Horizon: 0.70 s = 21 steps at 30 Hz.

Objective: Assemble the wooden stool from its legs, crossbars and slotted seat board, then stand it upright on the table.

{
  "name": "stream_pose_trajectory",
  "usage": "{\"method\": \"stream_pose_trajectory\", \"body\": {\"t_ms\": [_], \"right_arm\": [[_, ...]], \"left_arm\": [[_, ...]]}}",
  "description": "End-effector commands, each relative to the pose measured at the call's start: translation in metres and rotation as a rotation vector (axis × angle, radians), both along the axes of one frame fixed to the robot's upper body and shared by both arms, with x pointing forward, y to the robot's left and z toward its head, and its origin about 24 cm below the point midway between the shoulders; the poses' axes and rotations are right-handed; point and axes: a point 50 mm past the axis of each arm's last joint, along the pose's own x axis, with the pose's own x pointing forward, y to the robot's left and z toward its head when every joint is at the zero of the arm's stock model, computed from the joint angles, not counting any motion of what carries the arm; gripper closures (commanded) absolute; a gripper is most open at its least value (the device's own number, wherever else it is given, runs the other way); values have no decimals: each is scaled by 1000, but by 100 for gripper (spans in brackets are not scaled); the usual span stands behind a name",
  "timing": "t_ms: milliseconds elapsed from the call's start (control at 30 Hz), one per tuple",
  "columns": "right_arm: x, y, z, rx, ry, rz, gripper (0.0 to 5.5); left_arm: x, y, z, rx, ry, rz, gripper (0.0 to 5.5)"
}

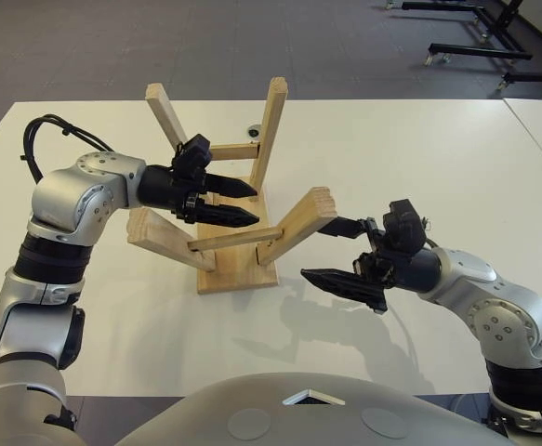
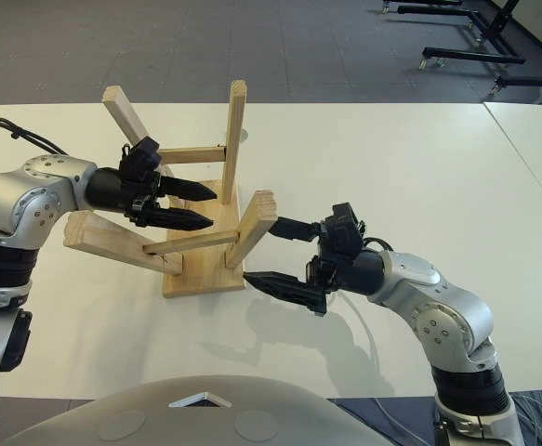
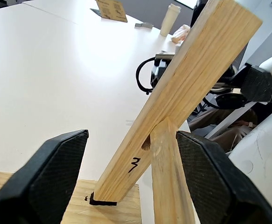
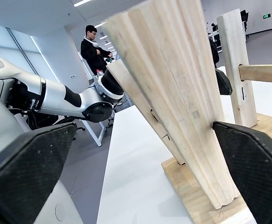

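upside-down stool (image 1: 238, 269) on the surface (image 1: 419, 158)

head view: it rests seat-down, near the surface's middle. left wrist: left gripper (image 3: 131, 179), fingers spread apart, near a crossbar (image 3: 168, 196). right wrist: right gripper (image 4: 142, 170), fingers spread apart, by a leg (image 4: 173, 93).

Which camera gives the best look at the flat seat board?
The left eye view: the seat board lies flat on the table, legs sticking up, near edge fully in sight. The right eye view shows much the same. Each wrist view catches a small patch beneath the legs.
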Motion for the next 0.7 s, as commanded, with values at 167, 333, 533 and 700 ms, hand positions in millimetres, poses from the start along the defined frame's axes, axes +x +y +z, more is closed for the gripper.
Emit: {"method": "stream_pose_trajectory", "body": {"t_ms": [167, 333, 533, 700], "right_arm": [[0, 4, 3, 8, -8, -2, 13], [1, 5, 3, 10, -8, -6, 13], [0, 6, 2, 16, -5, -5, 13], [0, 7, 2, 19, -3, -4, 13]], "left_arm": [[-5, -4, 0, 49, 5, -50, 205], [-5, -4, -4, 82, 2, -67, 205], [-3, -3, -4, 85, 0, -53, 205], [-2, -5, 8, -26, 23, -56, 205]]}}
